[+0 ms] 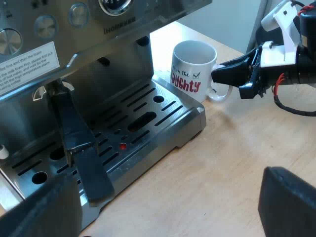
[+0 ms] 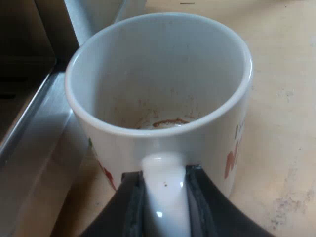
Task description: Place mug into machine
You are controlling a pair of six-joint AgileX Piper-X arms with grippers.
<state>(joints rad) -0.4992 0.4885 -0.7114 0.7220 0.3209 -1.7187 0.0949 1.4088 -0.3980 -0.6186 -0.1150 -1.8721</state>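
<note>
beside drip tray (image 1: 163,118), mug (image 1: 193,66) on table (image 1: 237,148), handle (image 2: 165,202) clamped in right claw (image 2: 164,175); left claw (image 1: 163,207) spread wide.

The right gripper (image 1: 217,75) has two black fingers that taper to narrow tips, with a slight gloss along their upper edges. They spring from a black body (image 1: 302,74) that carries an angular, stepped white plastic bracket (image 1: 284,34). In the right wrist view its fingers (image 2: 129,207) are matte charcoal, with a paler grey strip along each inner face. The left gripper (image 1: 165,197) has two broad, blunt black fingers (image 1: 289,202), dull and faintly grainy.
</note>
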